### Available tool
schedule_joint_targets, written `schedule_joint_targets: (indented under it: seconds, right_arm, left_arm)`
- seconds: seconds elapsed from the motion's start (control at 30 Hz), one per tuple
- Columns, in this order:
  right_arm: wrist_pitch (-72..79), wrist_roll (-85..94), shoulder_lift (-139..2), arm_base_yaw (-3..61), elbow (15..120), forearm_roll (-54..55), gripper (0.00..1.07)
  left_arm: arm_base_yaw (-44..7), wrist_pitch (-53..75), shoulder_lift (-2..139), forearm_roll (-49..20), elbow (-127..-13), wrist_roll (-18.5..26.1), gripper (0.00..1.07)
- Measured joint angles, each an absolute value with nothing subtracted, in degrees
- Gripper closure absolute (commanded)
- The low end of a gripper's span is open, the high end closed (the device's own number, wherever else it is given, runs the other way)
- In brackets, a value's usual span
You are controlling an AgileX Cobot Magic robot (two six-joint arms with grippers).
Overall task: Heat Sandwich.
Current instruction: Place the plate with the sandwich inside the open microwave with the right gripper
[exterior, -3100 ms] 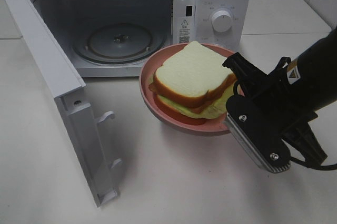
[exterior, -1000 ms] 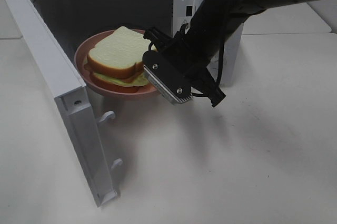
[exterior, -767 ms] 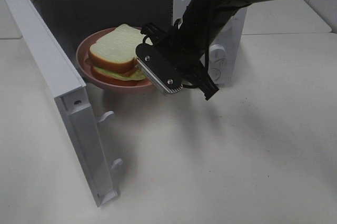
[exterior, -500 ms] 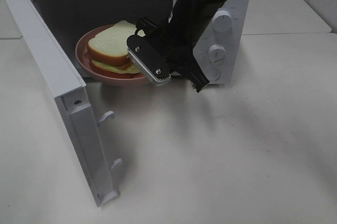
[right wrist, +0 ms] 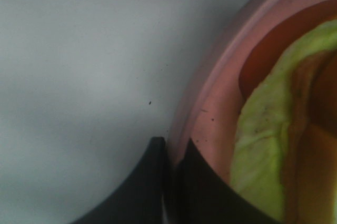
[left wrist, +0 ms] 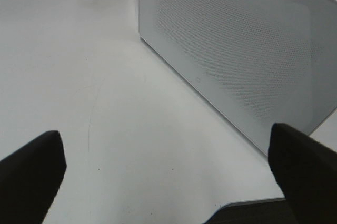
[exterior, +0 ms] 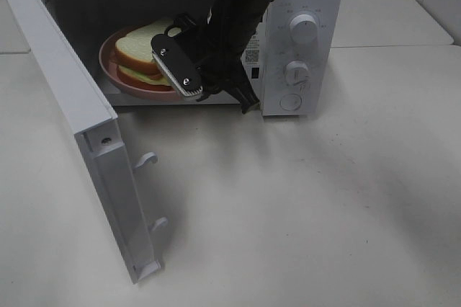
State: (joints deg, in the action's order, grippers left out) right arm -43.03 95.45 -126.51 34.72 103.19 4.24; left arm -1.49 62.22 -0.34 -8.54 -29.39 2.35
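White table bearing a white microwave, its door swung wide. The right gripper, jaws pinched on the rim of a pink plate, reaches into the cavity. The sandwich lies on that plate inside the oven, just beyond the fingers. The left gripper hangs spread wide above the table.

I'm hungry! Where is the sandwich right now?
In the high view, upper left, the sandwich lies on the pink plate inside the open microwave; the right hand grips the plate's rim.
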Motion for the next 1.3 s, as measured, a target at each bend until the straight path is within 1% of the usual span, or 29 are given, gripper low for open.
schedule_joint_targets:
  seconds: [0.43, 0.97, 1.13, 1.17, 1.2, 1.3]
  right_arm:
    - [-47.3, 89.8, -132.9, 34.9, 114.8, 0.6, 1.06]
    - [-47.4, 87.5, -140.3, 34.9, 124.0, -1.6, 1.02]
    - [-45.6, 85.1, -141.3, 34.9, 124.4, -2.8, 0.98]
    - [-44.9, 84.6, -141.6, 34.9, 124.4, -2.9, 0.95]
    - [-44.9, 84.6, -141.6, 34.9, 124.4, -2.9, 0.95]
    - [-43.7, 83.0, -141.9, 34.9, 124.6, -3.0, 0.89]
  left_arm:
    - [-1.5, 62.2, -0.3, -8.5, -29.4, 2.3, 0.09]
    - [-1.5, 62.2, -0.3, -8.5, -29.4, 2.3, 0.09]
    - [-1.5, 62.2, -0.3, -8.5, -29.4, 2.3, 0.09]
    - [-1.5, 62.2, -0.3, -8.5, -29.4, 2.3, 0.09]
    - [-1.5, 62.2, -0.3, -8.5, -29.4, 2.3, 0.09]
    - [-1.5, 62.2, -0.3, -8.5, -29.4, 2.3, 0.09]
